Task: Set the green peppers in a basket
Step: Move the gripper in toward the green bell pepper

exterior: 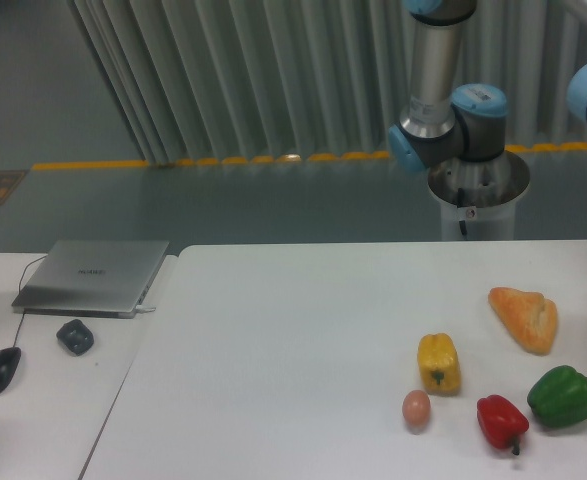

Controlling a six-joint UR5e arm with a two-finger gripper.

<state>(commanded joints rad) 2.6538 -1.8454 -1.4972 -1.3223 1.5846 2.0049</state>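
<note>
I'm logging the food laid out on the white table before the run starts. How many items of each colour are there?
Green: 1, the green pepper
Red: 1, the red pepper
Yellow: 1, the yellow pepper
Orange-tan: 1, the bread piece
Pinkish tan: 1, the egg
Total: 5

Robot arm (443, 90): silver-grey cylindrical links, light blue joint caps, dark grey joint housing, mounted on a white pedestal base (476, 205) with a thin dark cable running down the base front.
</note>
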